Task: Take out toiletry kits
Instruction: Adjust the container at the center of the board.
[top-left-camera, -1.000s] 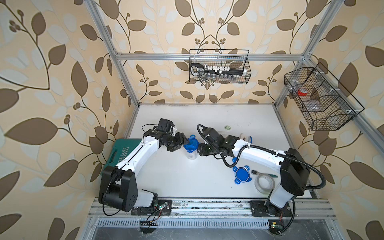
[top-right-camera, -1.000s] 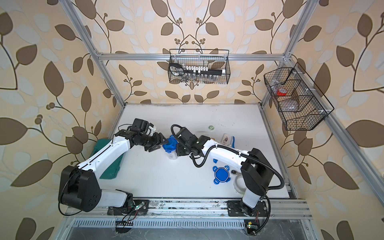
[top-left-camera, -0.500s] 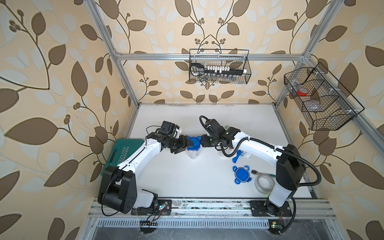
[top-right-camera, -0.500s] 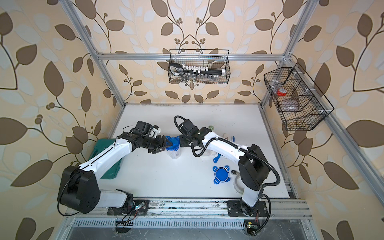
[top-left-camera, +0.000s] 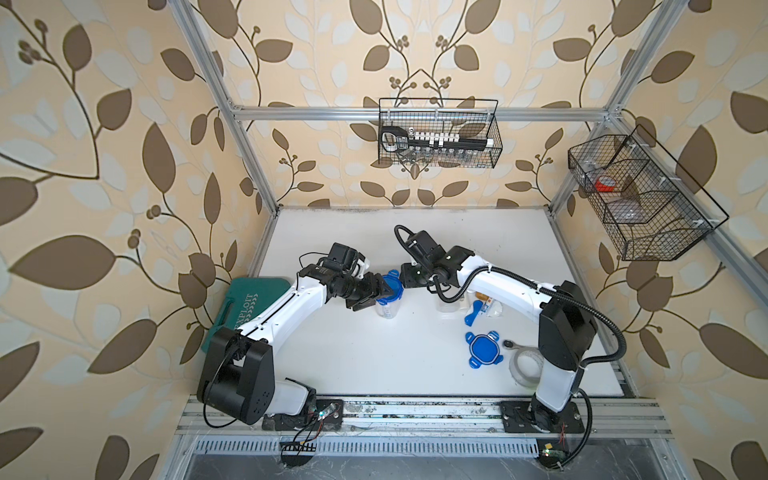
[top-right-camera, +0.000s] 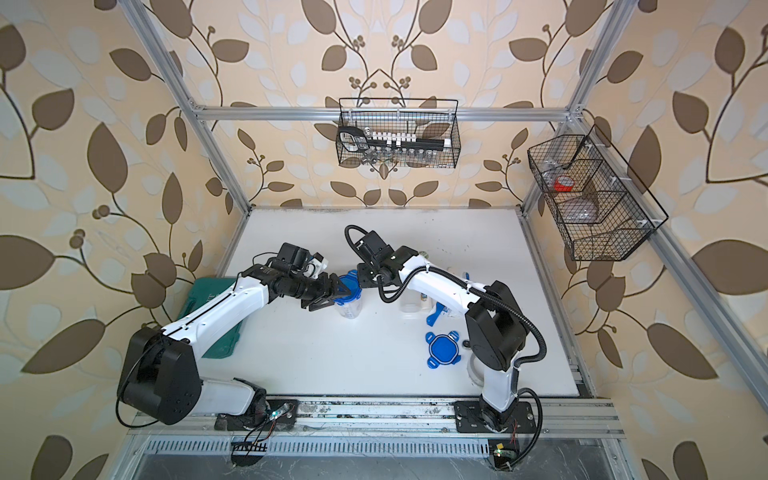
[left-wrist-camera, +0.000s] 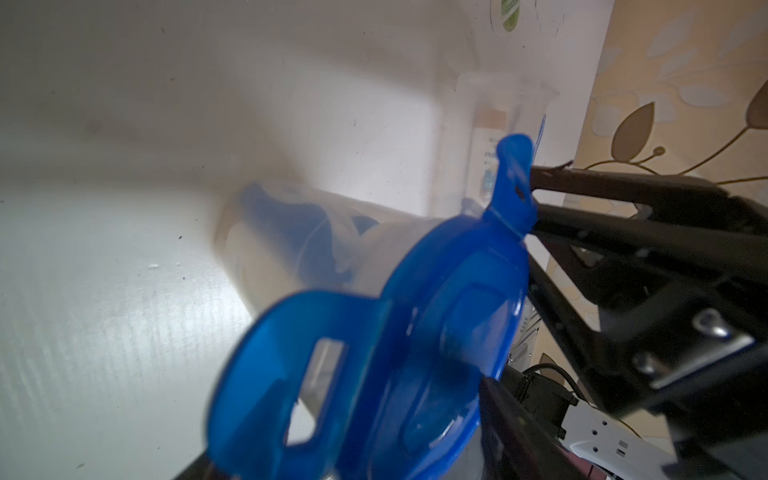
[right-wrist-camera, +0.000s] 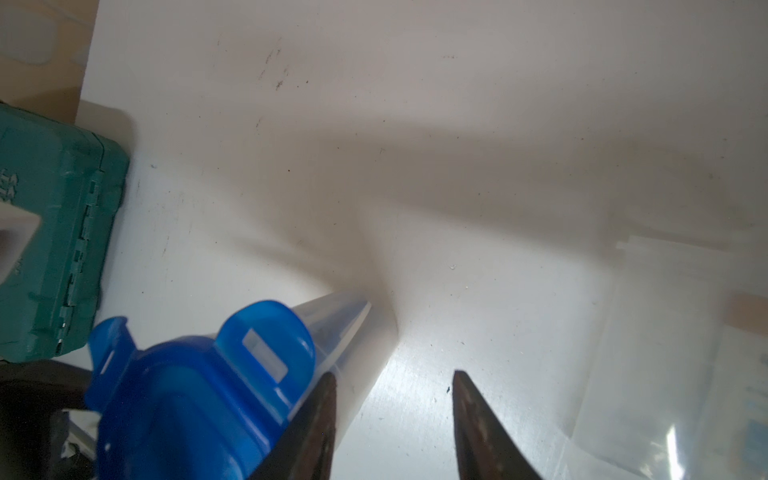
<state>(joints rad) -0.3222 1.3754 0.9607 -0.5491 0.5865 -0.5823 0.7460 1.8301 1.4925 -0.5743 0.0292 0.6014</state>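
Observation:
A clear jar (top-left-camera: 388, 307) with a blue four-tabbed lid (top-left-camera: 392, 286) stands mid-table, the lid's blue reflected in its wall. My left gripper (top-left-camera: 374, 293) reaches in from the left with the lid (left-wrist-camera: 436, 324) between its jaws. One finger (left-wrist-camera: 519, 432) lies against the lid's rim, but the grip itself is hidden. My right gripper (right-wrist-camera: 392, 415) is open and empty at the lid's right side (top-left-camera: 405, 277), one finger (right-wrist-camera: 316, 419) against the jar wall. Taken-out kit items lie beside an open jar (top-left-camera: 448, 306): a blue toothbrush piece (top-left-camera: 473, 313), a white item (top-left-camera: 493, 309), an orange-capped bottle (top-left-camera: 482, 296).
A loose blue lid (top-left-camera: 483, 349) and a tape roll (top-left-camera: 524, 368) lie near the right arm's base. A green case (top-left-camera: 245, 307) sits at the table's left edge. A green-white disc (left-wrist-camera: 509, 12) lies further back. Wire baskets hang on the back wall (top-left-camera: 438, 145) and right wall (top-left-camera: 640, 199).
My left gripper has advanced right onto the jar's lid. My right gripper has shifted toward the back, at about the same height.

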